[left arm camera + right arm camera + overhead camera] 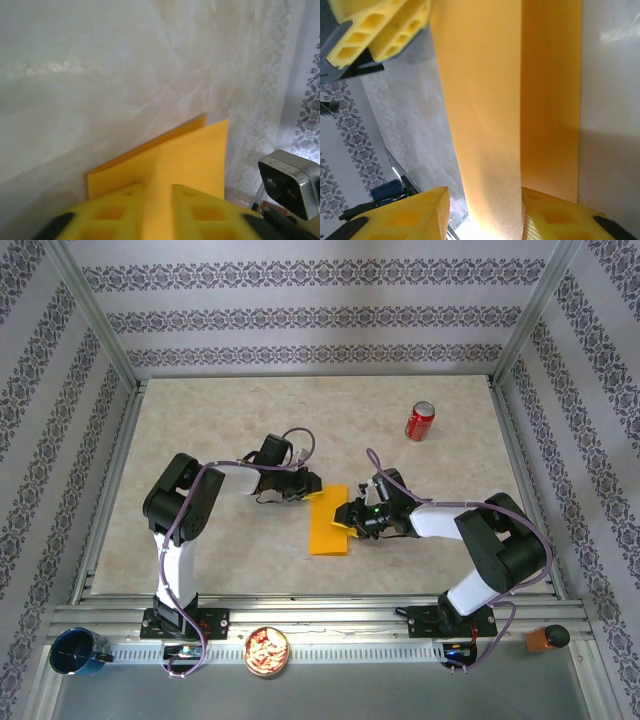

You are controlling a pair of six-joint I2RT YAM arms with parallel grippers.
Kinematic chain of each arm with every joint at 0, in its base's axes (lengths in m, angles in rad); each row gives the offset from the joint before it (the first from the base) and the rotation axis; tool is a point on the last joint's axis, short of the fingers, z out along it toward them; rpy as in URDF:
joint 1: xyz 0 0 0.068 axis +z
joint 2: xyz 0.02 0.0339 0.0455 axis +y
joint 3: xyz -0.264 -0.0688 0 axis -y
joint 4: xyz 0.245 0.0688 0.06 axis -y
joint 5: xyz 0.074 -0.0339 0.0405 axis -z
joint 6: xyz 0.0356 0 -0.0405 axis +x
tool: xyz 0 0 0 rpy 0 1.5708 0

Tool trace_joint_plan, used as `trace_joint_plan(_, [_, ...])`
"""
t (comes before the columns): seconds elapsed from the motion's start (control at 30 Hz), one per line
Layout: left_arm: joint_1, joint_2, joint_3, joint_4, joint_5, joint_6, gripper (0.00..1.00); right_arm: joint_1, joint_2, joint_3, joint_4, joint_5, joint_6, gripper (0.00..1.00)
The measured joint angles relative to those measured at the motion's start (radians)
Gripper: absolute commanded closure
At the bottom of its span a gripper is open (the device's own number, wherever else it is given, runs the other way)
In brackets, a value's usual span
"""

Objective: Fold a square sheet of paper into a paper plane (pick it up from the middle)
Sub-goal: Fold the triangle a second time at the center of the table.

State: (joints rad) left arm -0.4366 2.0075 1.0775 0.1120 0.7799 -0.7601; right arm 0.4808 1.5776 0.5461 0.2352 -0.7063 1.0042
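On marbled table (250, 430), folded orange-yellow paper (328, 525), left gripper (159, 192) narrowly parted over it, right gripper (485, 197) wider.

The square sheet of paper (325, 535) is plain orange-yellow. The tabletop (250, 420) is beige with pale marbling. The walls (300, 325) are white with grey damask bands (set in stripes). The soda can (420, 421) is red, the cup (78, 651) blue.

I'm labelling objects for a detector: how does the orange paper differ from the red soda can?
The paper is orange-yellow, the soda can red. The paper is thin and folded into a rectangle; the soda can is a cylinder standing upright. The paper lies mid-table, the soda can alone towards the far right. Both are on the marbled table.
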Motion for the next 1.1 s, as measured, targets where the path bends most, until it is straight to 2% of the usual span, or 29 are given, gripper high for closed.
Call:
trace_joint_plan(0.07, [-0.001,-0.026,-0.002,-0.011,-0.013,0.012,0.52,-0.002,0.001,0.0,0.009,-0.002,0.0,0.62])
trace_joint_plan(0.17, [-0.006,-0.1,-0.037,-0.023,-0.049,0.028,0.44,-0.002,0.006,0.001,0.016,-0.009,0.0,0.63])
trace_joint_plan(0.3, [-0.032,-0.255,-0.132,-0.022,-0.118,0.049,0.4,-0.002,0.015,0.002,0.024,-0.015,0.004,0.66])
trace_joint_plan(0.4, [-0.087,-0.375,-0.209,-0.019,-0.199,0.078,0.4,-0.002,0.016,0.002,0.024,-0.015,0.004,0.68])
trace_joint_plan(0.63, [-0.292,-0.6,-0.387,0.025,-0.368,0.181,0.41,-0.002,0.016,0.002,0.024,-0.017,0.005,0.72])
trace_joint_plan(0.77, [-0.436,-0.668,-0.441,-0.002,-0.529,0.284,0.39,-0.002,0.016,0.002,0.024,-0.017,0.012,0.74])
trace_joint_plan(0.97, [-0.702,-0.62,-0.412,-0.056,-0.841,0.493,0.35,-0.002,0.016,0.006,0.024,-0.017,0.015,0.73])
trace_joint_plan(1.1, [-0.777,-0.527,-0.367,-0.084,-0.982,0.578,0.31,-0.002,0.016,0.01,0.024,-0.017,0.015,0.73])
